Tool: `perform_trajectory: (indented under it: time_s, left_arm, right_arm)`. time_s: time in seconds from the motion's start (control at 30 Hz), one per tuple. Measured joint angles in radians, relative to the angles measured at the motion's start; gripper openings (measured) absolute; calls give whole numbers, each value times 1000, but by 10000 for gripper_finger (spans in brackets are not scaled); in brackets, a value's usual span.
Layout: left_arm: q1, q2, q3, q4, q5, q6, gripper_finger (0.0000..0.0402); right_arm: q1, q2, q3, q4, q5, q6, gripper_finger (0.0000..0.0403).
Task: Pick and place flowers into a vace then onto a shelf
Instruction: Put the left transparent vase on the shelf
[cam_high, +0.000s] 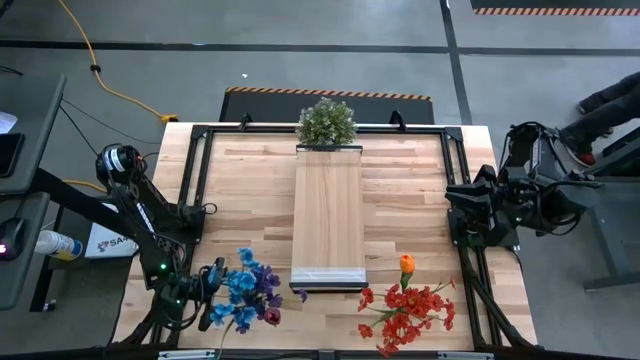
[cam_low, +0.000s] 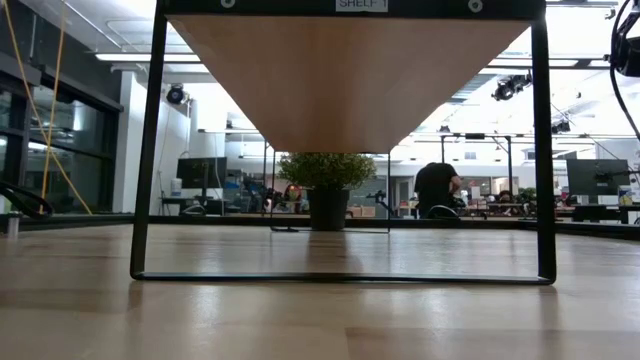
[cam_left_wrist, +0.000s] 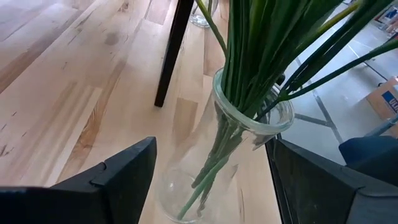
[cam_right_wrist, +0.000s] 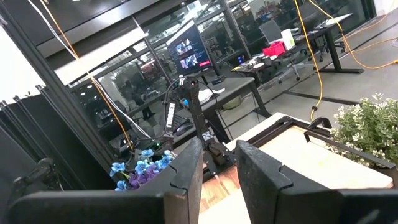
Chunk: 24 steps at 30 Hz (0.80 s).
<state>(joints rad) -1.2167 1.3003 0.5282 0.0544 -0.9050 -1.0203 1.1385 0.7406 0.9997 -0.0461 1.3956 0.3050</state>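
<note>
Left hand (cam_high: 212, 290) sits at the near-left corner of the desk (cam_high: 250, 190), fingers spread wide, straddling a glass vase (cam_left_wrist: 249, 124) without gripping it. Vase stands upright, green stems vertical, blue-purple flowers (cam_high: 250, 288) on top. The shelf (cam_high: 328, 215) lies just to the right, long axis running away from the front edge. Red-orange flowers (cam_high: 408, 305) stand in another glass vase right of it. Right hand (cam_right_wrist: 217, 165) waits raised at the right edge, fingers narrowly apart, empty. Left arm is nearer.
</note>
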Motion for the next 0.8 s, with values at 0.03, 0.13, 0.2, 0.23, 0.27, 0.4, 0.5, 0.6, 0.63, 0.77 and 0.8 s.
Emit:
perform_trajectory:
  time_s: [0.03, 0.13, 0.2, 0.23, 0.27, 0.4, 0.5, 0.6, 0.63, 0.77, 0.8]
  left_arm:
    - [0, 0, 0, 0, 1, 0, 358]
    - [0, 0, 0, -4, 4, 3, 356]
    - [12, 0, 0, -3, 9, 10, 356]
    - [24, 0, 0, -3, 18, 14, 357]
    - [37, 0, 0, -3, 34, 21, 358]
    - [86, 1, 0, -1, 99, 49, 360]
    - [116, 11, 0, -4, 138, 55, 360]
    - [117, 12, 0, 5, 120, 55, 360]
    - [117, 12, 0, 8, 110, 55, 360]
    - [117, 12, 0, 10, 107, 55, 360]
    - [117, 12, 0, 10, 106, 55, 360]
  right_arm:
    - [0, 1, 0, 1, 0, 0, 87]
    - [0, 3, 0, 5, 0, 0, 87]
    - [0, 6, 0, 9, 1, 0, 87]
    - [0, 7, 0, 9, 2, 0, 87]
    - [0, 10, 0, 10, 2, 0, 87]
    - [0, 19, 0, 14, 1, 1, 87]
    - [0, 25, 0, 18, 0, 1, 87]
    - [0, 32, 0, 24, 0, 0, 87]
    - [0, 33, 0, 26, 0, 0, 87]
    - [0, 34, 0, 26, -8, 0, 87]
    - [0, 34, 0, 27, -8, 0, 87]
